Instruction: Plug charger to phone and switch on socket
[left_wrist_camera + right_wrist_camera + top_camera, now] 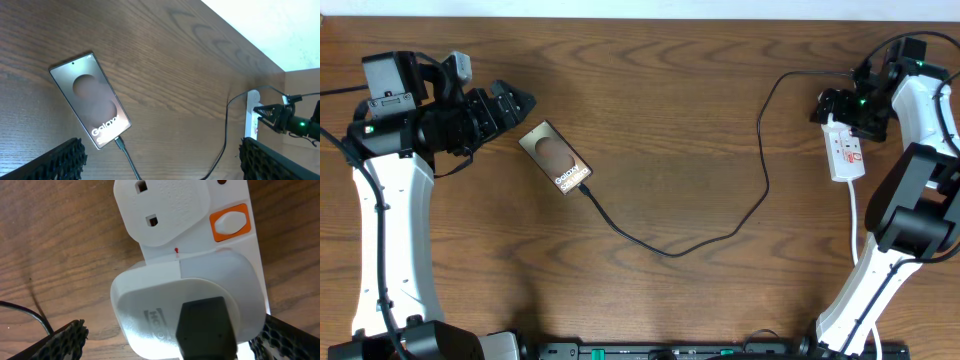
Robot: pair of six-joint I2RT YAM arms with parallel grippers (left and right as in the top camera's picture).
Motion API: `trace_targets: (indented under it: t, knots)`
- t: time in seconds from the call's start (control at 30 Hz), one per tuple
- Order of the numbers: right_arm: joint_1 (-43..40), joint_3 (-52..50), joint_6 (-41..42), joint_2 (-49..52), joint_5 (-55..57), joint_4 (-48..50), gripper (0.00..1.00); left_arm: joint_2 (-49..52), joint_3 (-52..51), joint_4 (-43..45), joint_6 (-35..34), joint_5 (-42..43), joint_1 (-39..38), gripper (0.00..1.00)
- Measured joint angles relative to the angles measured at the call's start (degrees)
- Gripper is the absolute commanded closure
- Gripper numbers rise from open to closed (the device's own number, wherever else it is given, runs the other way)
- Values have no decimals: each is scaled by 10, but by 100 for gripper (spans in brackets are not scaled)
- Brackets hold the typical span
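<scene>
Counter [670, 120]: dark brown wood, wavy looping grain.
Phone [554, 159]: brown-grey face, dark oval blotch, white lettering.
Charger [670, 255]: thin black cable, black tip.
Socket [844, 152]: white strip, white cord.
Switch [229, 222]: orange-red surround, white rocker.
Adapter [150, 305]: white, glossy, with a black block on top.

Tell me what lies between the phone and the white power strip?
Only the black charger cable, looping across the table from the phone to the power strip; the overhead view shows it.
</scene>
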Motion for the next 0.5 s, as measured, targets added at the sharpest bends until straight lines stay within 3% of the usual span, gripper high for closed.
trace_targets:
  t: [0.5]
  knots:
    - [5, 0, 14, -1, 3, 2, 1, 0, 0, -3, 10, 0, 0, 7]
